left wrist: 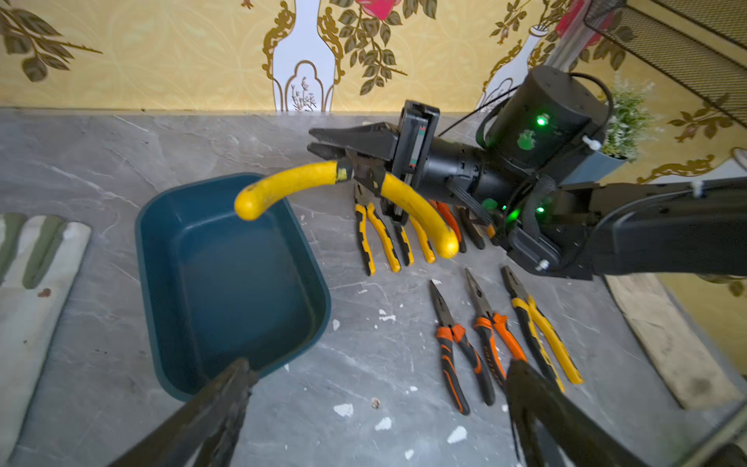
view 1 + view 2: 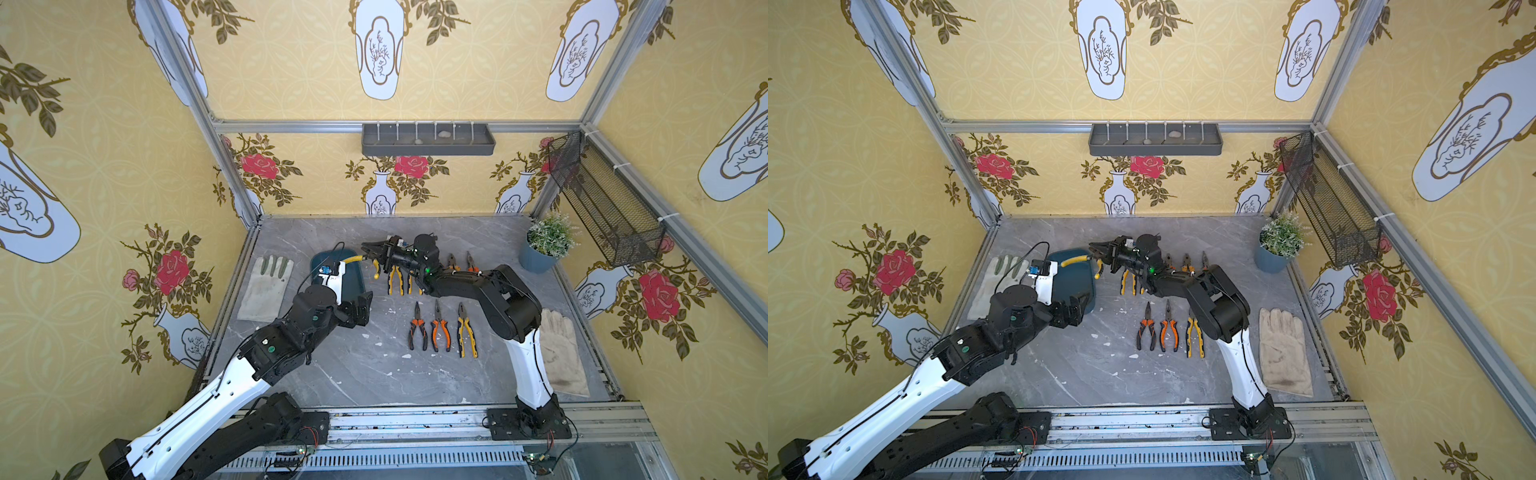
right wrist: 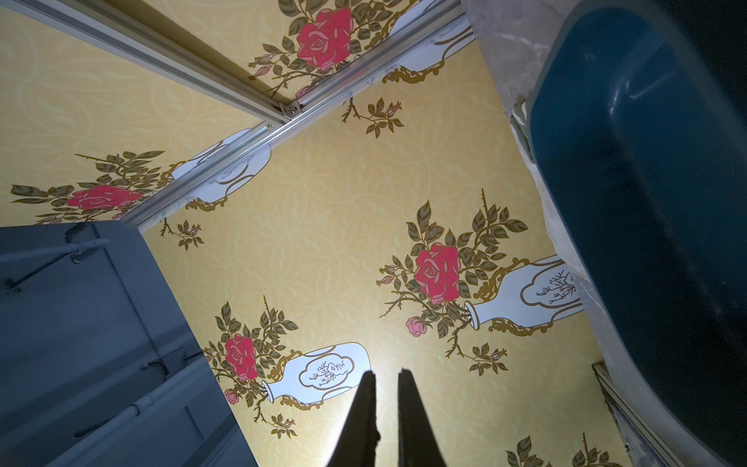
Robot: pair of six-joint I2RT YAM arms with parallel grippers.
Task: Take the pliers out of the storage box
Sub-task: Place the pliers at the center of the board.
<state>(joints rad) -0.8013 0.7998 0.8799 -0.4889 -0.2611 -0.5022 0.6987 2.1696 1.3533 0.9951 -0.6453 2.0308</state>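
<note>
Pliers w/ smooth curved yellow grips & dark steel head hang pinched in my right pincer over a far corner of the glossy, round-cornered teal plastic storage box, my left pincer spread wide nr its near corner, on grey marble-look tabletop, yellow rose-&-vase wallpaper behind.

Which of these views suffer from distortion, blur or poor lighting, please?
Both top views: wide-angle stretch at the edges, even light. Left wrist: left gripper blurred up close, held pliers sharp. Right wrist: right gripper silhouetted against the bright wall, storage box dim.
</note>
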